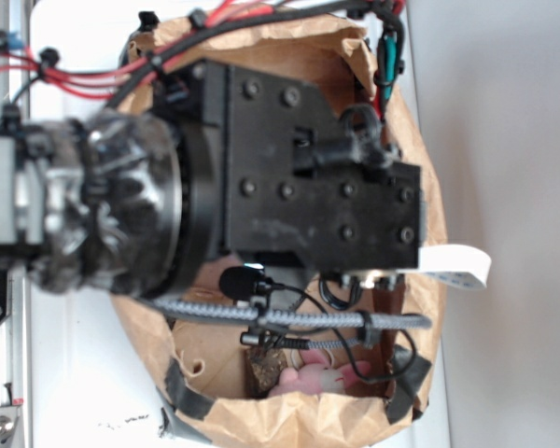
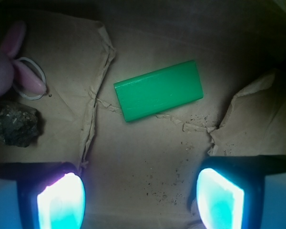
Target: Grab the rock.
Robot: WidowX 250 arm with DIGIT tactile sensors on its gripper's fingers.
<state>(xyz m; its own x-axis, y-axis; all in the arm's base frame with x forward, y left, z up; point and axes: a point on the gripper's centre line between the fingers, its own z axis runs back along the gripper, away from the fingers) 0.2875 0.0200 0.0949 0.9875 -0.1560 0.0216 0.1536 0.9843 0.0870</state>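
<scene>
Brown paper bag (image 2: 148,157) floor: our gripper (image 2: 139,198) hangs open; rock (image 2: 14,125) probably sideways, recentre before descending.

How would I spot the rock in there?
Look inside the brown paper bag, at the left edge of the wrist view. Below the pink plush bunny lies the rock: a rough, dark, mottled lump, unlike the smooth green block.

rough dark mottled rock (image 2: 13,125), lying on brown paper, far left
</scene>
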